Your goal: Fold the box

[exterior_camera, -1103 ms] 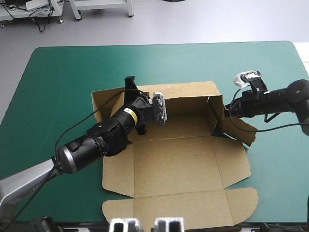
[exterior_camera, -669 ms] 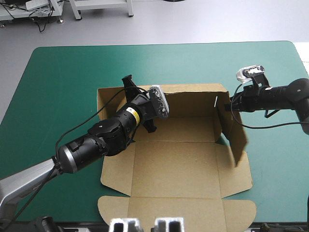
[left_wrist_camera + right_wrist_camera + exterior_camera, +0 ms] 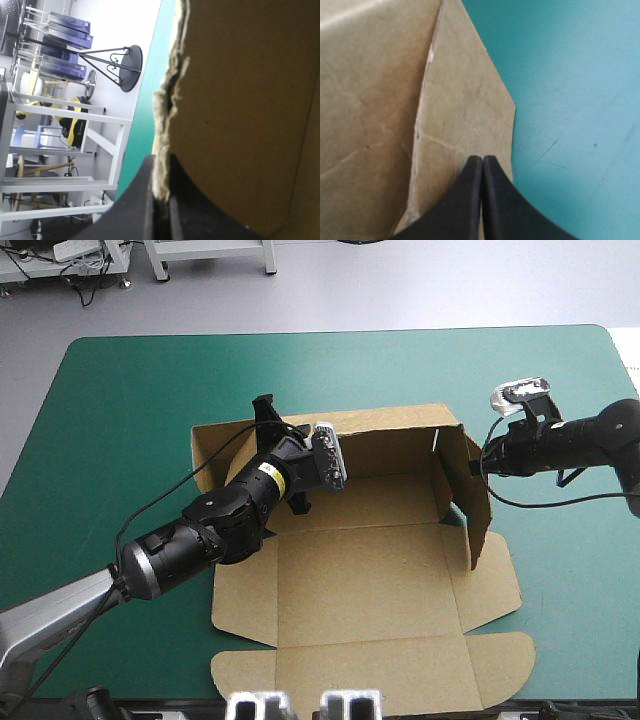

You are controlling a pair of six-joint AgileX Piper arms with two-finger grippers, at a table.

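The box's right side wall (image 3: 472,502) now stands steeper, roughly upright.

Left claw (image 3: 268,418) (image 3: 161,165): fingers all but closed, clamped on the top edge of the back wall (image 3: 390,445), left of centre in the high view. The wrist view shows the ragged board edge running in between the fingers.

Right claw (image 3: 474,466) (image 3: 483,160): fingers together to a hairline, resting against the right side wall from outside, centre-right of frame.

Box sits mid-worktop (image 3: 130,400) with its base flat. The lid panel (image 3: 370,675) lies flat toward the bottom of the frame, tabs spread.

Open teal-green cover runs across the top of the frame and down both sides. The lid's near edge is close to the worktop's near edge.

Left arm (image 3: 190,540) lies diagonally from lower left over the box's left part and some of the base.
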